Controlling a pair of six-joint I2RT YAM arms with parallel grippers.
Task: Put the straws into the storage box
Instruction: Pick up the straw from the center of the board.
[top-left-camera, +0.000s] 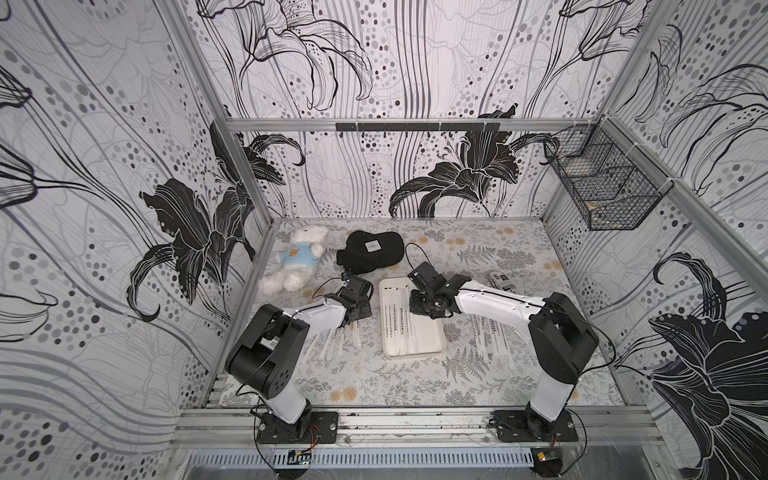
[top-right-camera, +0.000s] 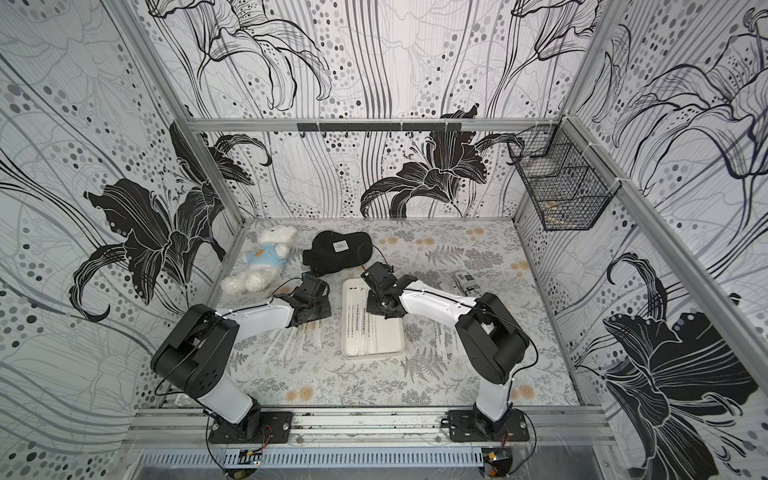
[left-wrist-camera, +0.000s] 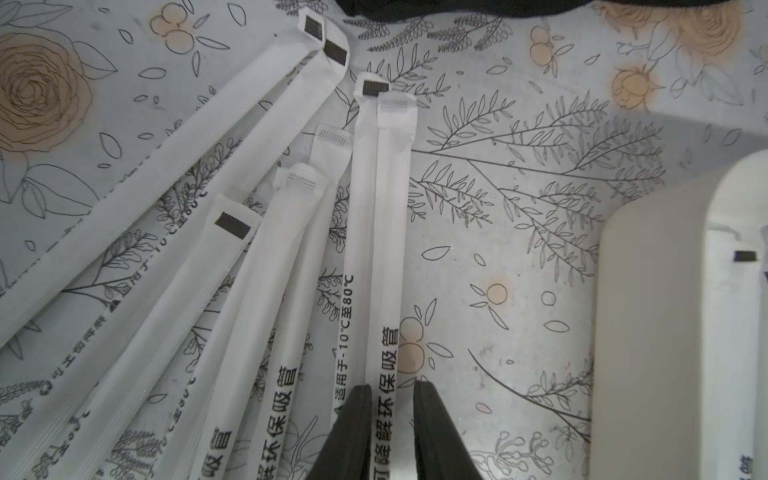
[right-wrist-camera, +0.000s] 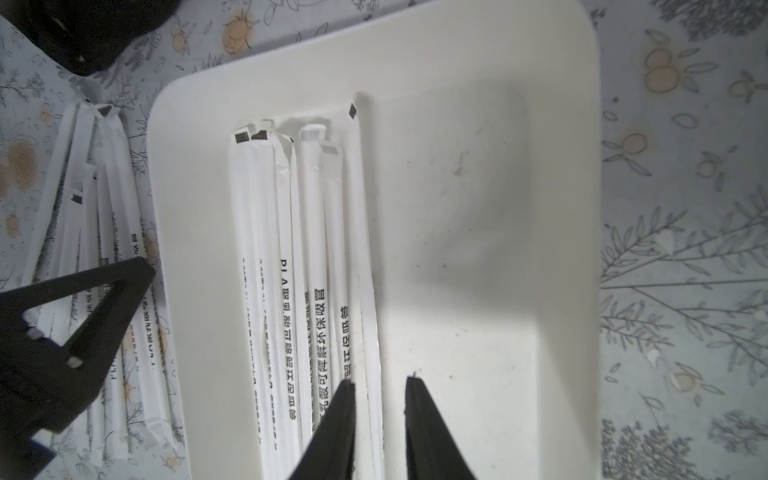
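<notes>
Beside storage box (top-left-camera: 430, 337), left jaws straddle one straw (left-wrist-camera: 390, 232).

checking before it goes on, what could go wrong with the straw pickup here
The left gripper straddles one straw that overlaps a neighbour, so it may lift or drag both. The right gripper hangs over the storage box, close beside the stored straws; withdrawing could flick one out.

White paper-wrapped straws (left-wrist-camera: 286, 249) fanned beside shallow white storage box (right-wrist-camera: 478, 208), several inside
</notes>
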